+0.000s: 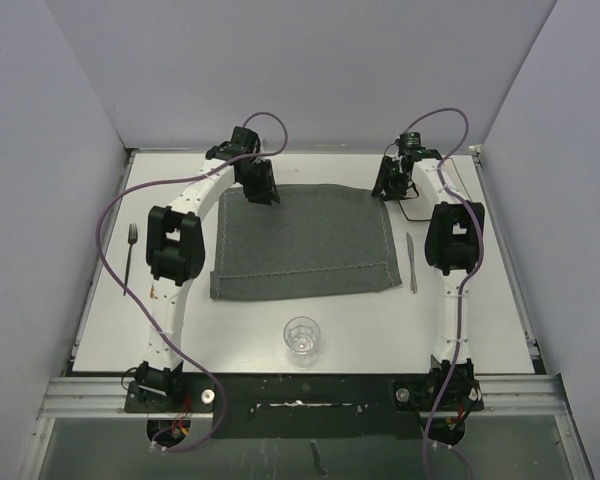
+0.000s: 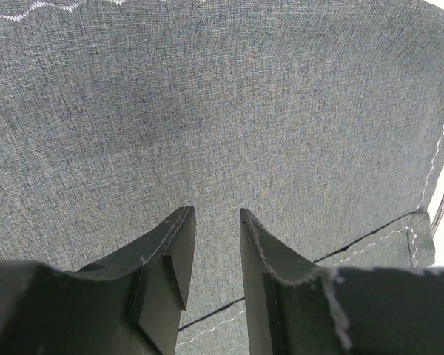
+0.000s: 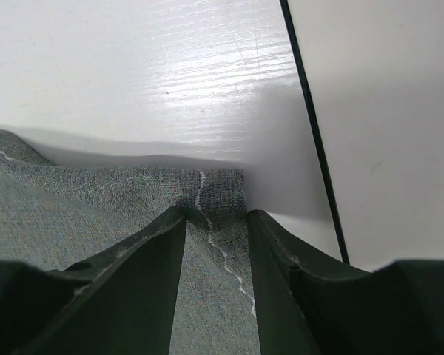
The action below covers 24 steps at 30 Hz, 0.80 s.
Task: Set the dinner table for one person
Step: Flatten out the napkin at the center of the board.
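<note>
Tabletop [image 1: 500, 320]: lay beneath the grey placemat [image 1: 305, 240], which was spread flat, likely as base for the setting. Left pincer [image 2: 218, 214] and right pincer [image 3: 216, 214]: each stood partly open over the placemat, the right one at a far corner, clasping nothing.

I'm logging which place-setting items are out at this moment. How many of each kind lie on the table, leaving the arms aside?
Placemat: 1
Fork: 1
Knife: 1
Drinking glass: 1
Plate or tray: 1
Total on the dinner table: 5
</note>
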Tool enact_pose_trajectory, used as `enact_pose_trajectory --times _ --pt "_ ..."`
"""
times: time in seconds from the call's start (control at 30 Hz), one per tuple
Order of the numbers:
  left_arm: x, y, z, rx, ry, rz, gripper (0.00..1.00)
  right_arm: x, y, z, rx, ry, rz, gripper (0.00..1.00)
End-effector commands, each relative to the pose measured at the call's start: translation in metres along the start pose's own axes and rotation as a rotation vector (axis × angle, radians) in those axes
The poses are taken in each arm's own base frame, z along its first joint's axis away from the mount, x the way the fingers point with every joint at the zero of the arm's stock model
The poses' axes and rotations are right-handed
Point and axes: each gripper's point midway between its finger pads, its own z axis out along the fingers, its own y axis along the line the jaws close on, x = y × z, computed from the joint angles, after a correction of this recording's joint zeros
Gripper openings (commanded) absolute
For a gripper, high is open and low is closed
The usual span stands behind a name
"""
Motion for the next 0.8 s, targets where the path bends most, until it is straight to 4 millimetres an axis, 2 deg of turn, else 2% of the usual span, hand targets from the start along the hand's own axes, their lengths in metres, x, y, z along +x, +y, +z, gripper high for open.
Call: enact_pose_trajectory --times 0.0,0.1,0.17,0.23,0.3,0.4,0.53,0.63,0.67,0.77 --pt "-0.005 -0.005 0.003 0.020 -0.011 0.026 0.29 -0.022 0.010 -0.008 -0.043 -0.062 -0.010 0.40" --pt "-0.004 -0.004 0.004 0.019 -0.006 0.023 0.29 -0.021 0.013 -0.009 -0.061 -0.065 -0.018 0.32" --pt "-0.003 -0.004 0.004 0.019 -0.004 0.023 0.28 -0.026 0.019 -0.015 -0.073 -0.090 -0.039 0.20" --pt "-0.002 -0.004 0.004 0.019 -0.003 0.023 0.28 -0.021 0.021 -0.014 -0.071 -0.095 -0.062 0.10" --pt "0.000 -0.003 0.005 0.016 0.002 0.023 0.27 -0.025 0.029 -0.023 -0.089 -0.128 -0.092 0.04" --pt "0.004 0.000 0.006 0.006 0.011 0.021 0.23 -0.029 0.045 -0.034 -0.112 -0.165 -0.161 0.01" --pt "0.012 0.007 0.010 -0.021 0.037 0.012 0.13 -0.023 0.071 -0.051 -0.092 -0.193 -0.328 0.01" --pt "0.019 0.011 0.014 -0.035 0.058 0.000 0.06 -0.009 0.097 -0.064 -0.075 -0.210 -0.484 0.01" --pt "0.020 0.012 0.016 -0.038 0.062 -0.003 0.04 0.000 0.110 -0.068 -0.073 -0.217 -0.542 0.01" --pt "0.025 0.014 0.019 -0.048 0.079 -0.009 0.00 0.020 0.132 -0.081 -0.078 -0.236 -0.667 0.01"
